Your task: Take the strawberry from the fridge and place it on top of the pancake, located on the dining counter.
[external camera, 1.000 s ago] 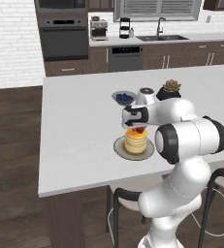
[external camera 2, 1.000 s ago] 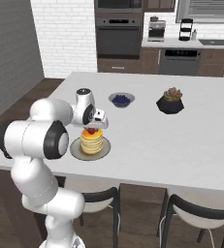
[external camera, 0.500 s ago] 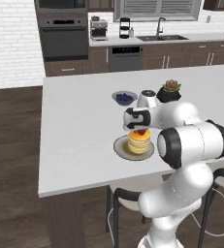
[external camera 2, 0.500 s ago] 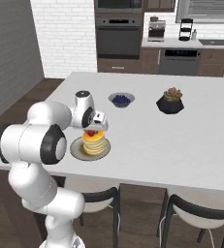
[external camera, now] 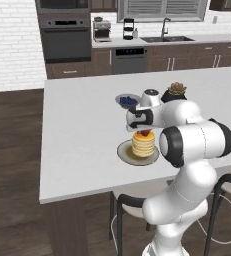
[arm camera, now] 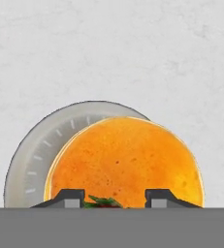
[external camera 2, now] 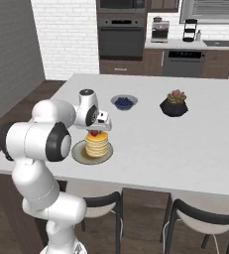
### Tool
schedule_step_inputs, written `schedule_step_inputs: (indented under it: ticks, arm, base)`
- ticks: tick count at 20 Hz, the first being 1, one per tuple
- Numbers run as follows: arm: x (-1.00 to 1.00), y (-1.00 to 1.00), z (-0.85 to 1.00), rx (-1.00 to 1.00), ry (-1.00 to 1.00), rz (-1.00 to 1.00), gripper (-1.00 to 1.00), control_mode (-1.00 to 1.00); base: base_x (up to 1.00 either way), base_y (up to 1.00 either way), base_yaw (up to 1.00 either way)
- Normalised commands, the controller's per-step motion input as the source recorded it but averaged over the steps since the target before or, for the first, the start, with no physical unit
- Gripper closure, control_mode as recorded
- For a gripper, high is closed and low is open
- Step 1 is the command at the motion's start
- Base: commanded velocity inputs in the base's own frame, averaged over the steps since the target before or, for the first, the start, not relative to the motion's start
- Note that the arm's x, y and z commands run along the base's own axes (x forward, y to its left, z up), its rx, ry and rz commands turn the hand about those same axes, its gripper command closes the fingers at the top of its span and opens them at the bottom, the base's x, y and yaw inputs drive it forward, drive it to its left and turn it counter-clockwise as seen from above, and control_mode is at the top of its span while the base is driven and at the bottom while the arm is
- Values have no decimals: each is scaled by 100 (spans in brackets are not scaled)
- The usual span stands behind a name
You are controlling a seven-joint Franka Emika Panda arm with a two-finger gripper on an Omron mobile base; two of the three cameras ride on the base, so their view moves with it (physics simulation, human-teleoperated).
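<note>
The pancake (external camera: 143, 145) is a golden stack on a round grey plate (external camera: 124, 152) on the white dining counter (external camera: 77, 130). My gripper (external camera: 144, 130) points straight down over the stack, open around the strawberry (external camera: 145, 133), which sits right at the top pancake. From the right, the strawberry (external camera 2: 93, 133) shows red under the gripper (external camera 2: 94, 129), above the pancake (external camera 2: 97, 145). In the hand view the strawberry (arm camera: 103, 201) shows its green leaves between my fingertips (arm camera: 72, 198), over the pancake (arm camera: 125, 160) and the plate (arm camera: 31, 164). The fridge is out of view.
A grey bowl of blueberries (external camera: 128, 100) and a dark potted plant (external camera: 176, 90) stand farther back on the counter. Black-framed stools (external camera 2: 102, 201) stand at the near edge beside my base. The oven wall and sink worktop lie beyond.
The hand has stayed at about the same height over the pancake with the strawberry still between its open fingertips. The elbow has swung slightly outward.
</note>
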Motion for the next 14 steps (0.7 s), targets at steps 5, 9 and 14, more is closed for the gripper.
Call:
schedule_step_inputs:
  ticks: [5,9,14]
  arm:
    - [-10,0,-30,0,5,0,-100,-100]
    - [-13,-1,-28,0,3,0,-100,-100]
    - [-11,0,-27,0,3,0,-100,-100]
  base:
    - [0,0,0]
    - [0,0,0]
    - [0,0,0]
